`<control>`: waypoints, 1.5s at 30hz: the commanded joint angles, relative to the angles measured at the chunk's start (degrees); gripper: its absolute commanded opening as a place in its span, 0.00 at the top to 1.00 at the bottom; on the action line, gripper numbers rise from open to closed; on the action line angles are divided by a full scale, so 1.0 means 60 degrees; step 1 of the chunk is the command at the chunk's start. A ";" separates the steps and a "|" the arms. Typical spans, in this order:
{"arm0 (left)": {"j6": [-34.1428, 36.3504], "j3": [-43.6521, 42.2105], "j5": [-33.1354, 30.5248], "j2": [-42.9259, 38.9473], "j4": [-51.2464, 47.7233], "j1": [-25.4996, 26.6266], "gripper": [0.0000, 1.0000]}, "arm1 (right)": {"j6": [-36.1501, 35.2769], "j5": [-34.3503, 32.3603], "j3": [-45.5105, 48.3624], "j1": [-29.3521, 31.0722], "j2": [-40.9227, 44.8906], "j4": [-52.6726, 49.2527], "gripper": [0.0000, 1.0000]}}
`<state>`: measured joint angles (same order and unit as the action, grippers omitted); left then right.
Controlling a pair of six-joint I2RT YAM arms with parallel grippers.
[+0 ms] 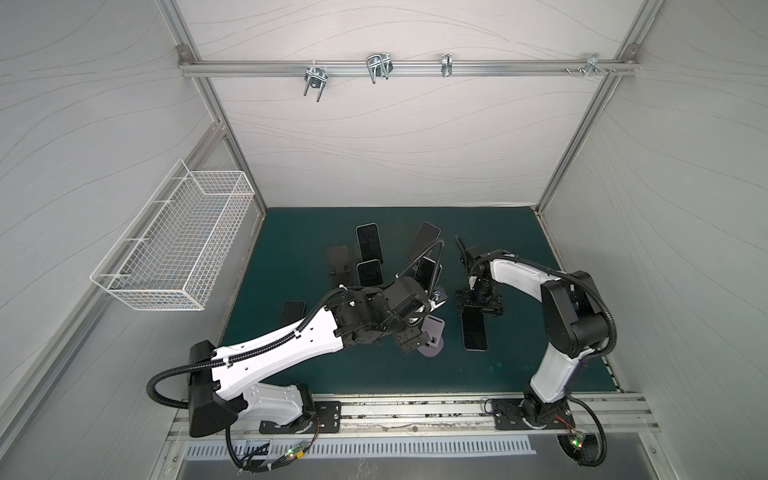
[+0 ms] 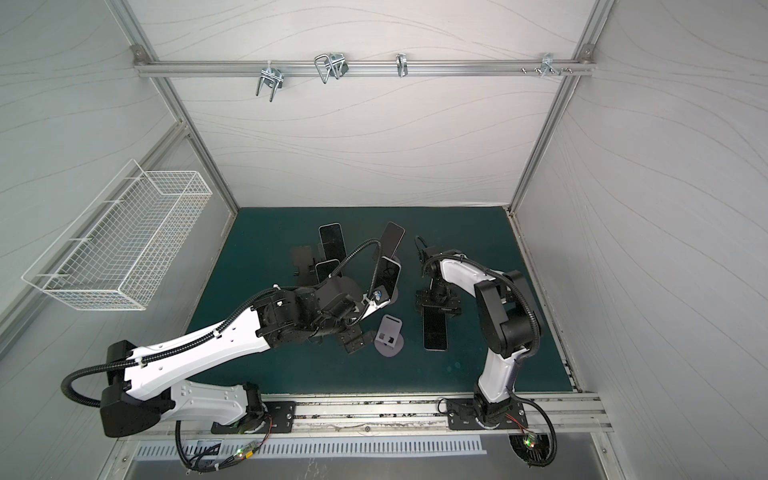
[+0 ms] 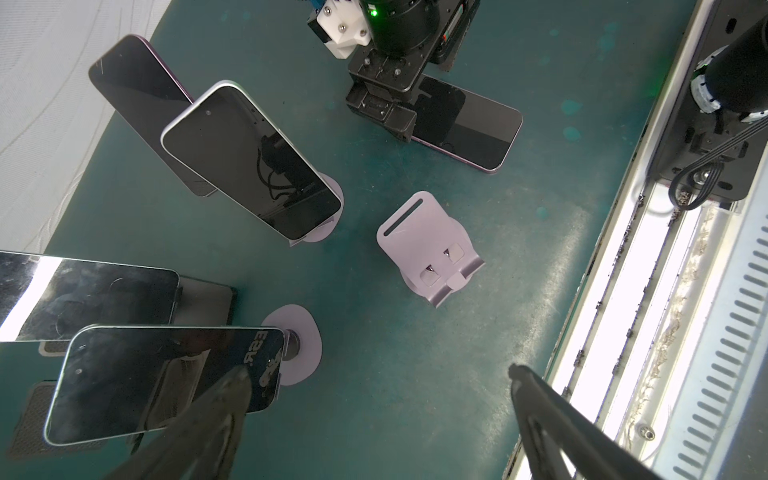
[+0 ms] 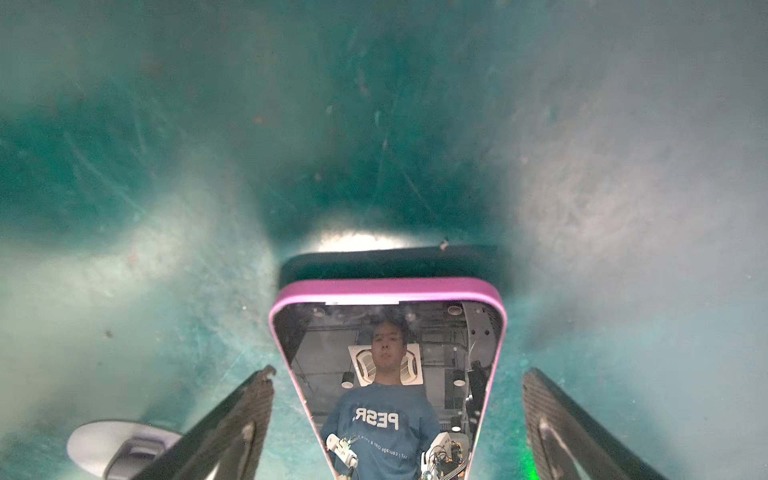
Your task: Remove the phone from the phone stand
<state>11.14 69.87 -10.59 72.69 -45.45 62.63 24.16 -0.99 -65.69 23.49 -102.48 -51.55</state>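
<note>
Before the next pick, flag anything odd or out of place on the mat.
Nothing damaged or spilled. One lilac stand sits empty; a pink-edged phone lies flat beside it, apart, between the open right fingers.

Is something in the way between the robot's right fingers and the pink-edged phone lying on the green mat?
No, nothing visible. The right gripper hangs open right over the phone, one of its fingers on each side, with only bare mat in the gaps.
</note>
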 commanded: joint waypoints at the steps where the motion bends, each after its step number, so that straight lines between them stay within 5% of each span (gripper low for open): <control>1: -0.0083 0.0024 -0.0053 -0.0234 0.0412 0.0020 0.01 | 0.0089 0.0111 0.0020 -0.0046 0.0346 -0.0389 0.07; 25: -0.0933 -0.0465 -0.0168 -0.1247 0.0320 0.0020 0.01 | 0.0646 0.0264 0.0277 0.0221 0.1263 -0.0533 0.12; 36: -0.1719 -0.0541 -0.0881 -0.2090 -0.0908 0.0020 0.01 | 0.1970 -0.0090 0.0145 0.1417 0.2164 -0.0888 0.12; 45: -0.2448 0.1362 -0.1460 -0.2166 -0.3336 0.0020 0.01 | 0.4601 -0.1158 -0.0125 0.3438 0.4266 -0.2995 0.13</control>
<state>-1.06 74.35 -16.86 60.86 -59.24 62.63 43.33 -3.95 -64.66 41.06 -80.53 -61.47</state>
